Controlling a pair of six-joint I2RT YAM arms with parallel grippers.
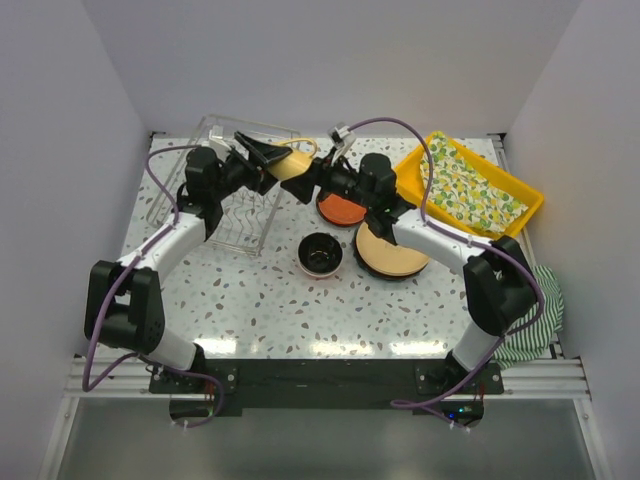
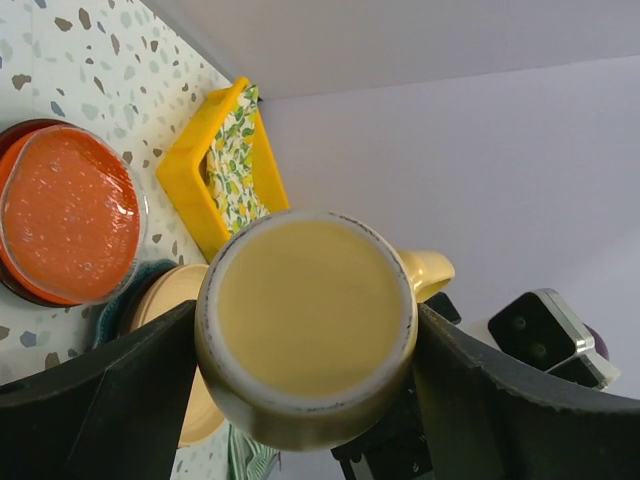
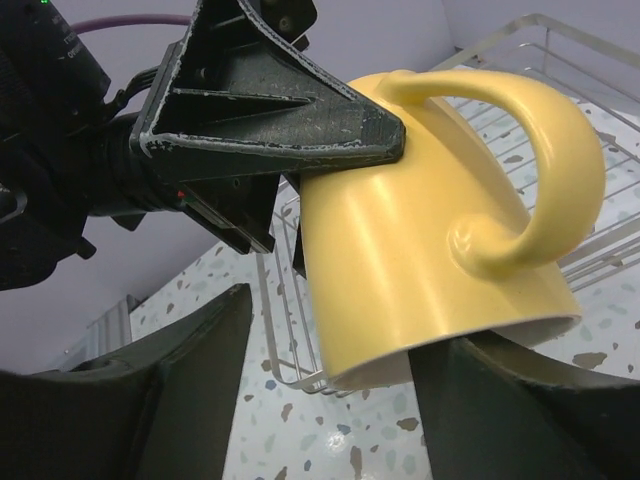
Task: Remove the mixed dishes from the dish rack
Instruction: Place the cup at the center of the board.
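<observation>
Mid-air handover here: the left claw [image 1: 268, 153] clamps the cream mug [image 3: 440, 270] by its base, just beside the dish rack [image 1: 222, 195]. The right claw [image 3: 335, 400] straddles the rim, jaws apart and not yet pinching. If the left lets go early, that glossy mug could slip and drop onto the surface [image 1: 250, 300].

no legible text or labels
</observation>
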